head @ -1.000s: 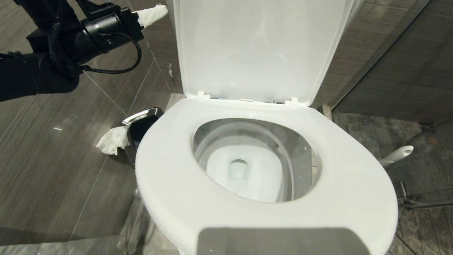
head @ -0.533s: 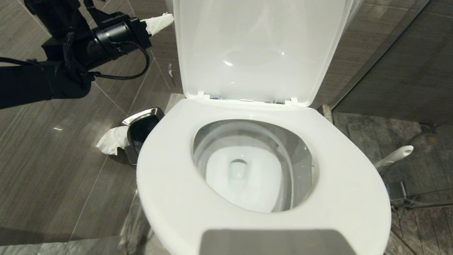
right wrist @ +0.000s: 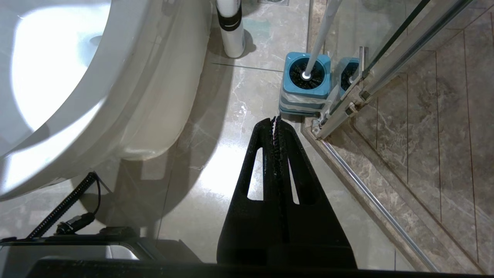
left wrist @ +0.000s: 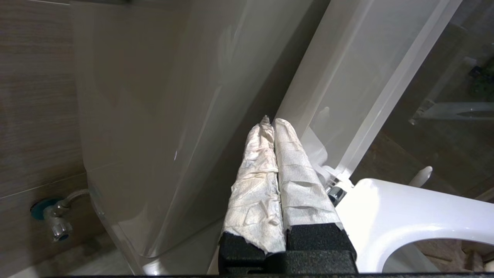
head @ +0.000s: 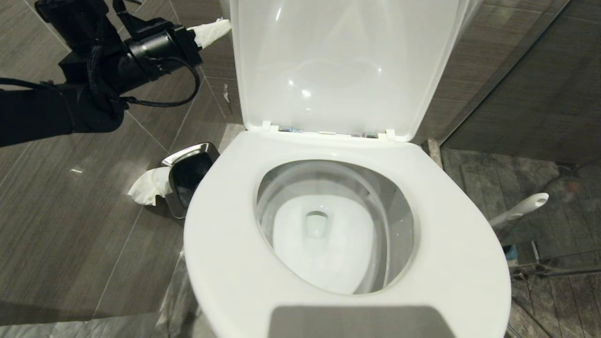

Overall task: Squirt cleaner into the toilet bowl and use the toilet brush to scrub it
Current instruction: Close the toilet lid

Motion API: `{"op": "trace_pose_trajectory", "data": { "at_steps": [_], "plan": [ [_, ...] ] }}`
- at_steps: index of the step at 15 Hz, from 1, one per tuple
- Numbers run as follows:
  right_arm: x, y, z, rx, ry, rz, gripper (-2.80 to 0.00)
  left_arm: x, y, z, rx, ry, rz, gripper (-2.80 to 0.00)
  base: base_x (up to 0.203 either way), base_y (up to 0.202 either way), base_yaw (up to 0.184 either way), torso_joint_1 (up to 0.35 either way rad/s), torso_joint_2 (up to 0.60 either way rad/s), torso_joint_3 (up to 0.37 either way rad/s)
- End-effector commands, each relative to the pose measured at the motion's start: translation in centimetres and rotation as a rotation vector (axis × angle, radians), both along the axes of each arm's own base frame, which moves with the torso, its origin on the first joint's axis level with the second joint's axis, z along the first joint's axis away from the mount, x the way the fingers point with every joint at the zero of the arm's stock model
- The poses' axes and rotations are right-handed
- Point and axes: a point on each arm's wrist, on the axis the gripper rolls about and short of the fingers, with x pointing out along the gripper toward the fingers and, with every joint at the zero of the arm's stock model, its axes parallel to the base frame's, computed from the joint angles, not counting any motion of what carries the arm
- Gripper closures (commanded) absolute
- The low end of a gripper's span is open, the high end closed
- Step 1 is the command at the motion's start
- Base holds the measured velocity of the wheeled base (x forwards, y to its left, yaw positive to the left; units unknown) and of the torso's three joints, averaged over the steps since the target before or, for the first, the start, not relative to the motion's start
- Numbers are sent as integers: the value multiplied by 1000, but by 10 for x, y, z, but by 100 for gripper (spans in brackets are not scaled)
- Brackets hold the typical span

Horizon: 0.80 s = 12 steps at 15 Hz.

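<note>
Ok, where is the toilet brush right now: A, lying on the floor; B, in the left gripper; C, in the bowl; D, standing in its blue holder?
D: the brush stands head-down in the holder beside the toilet, untouched.

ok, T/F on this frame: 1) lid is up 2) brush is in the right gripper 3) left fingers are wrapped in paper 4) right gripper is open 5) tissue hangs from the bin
1) The lid is up: true.
2) The brush is in the right gripper: false. It stands in its blue holder on the floor, apart from the gripper.
3) The left gripper has paper-wrapped fingers: true.
4) The right gripper is open: false. Its jaws are pressed together, empty.
5) Tissue hangs from the bin: true, at its edge beside the toilet.
</note>
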Motion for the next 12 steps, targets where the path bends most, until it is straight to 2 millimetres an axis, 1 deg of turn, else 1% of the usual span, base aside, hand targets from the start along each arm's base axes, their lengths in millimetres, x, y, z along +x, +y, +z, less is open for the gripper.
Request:
{"op": "trace_pose_trajectory", "data": {
  "at_steps": [1,6,12],
  "plan": [
    [0,0,0,0,1,-1,0,0,-1,-1,2,0,-10,0,0,0,0,0,0,0],
    [0,0,0,0,1,0,0,0,-7,-1,2,-18,-23,0,0,0,0,0,0,0],
    [0,0,0,0,1,-1,0,0,-7,-1,2,-32,-33,0,0,0,0,0,0,0]
  ]
}}
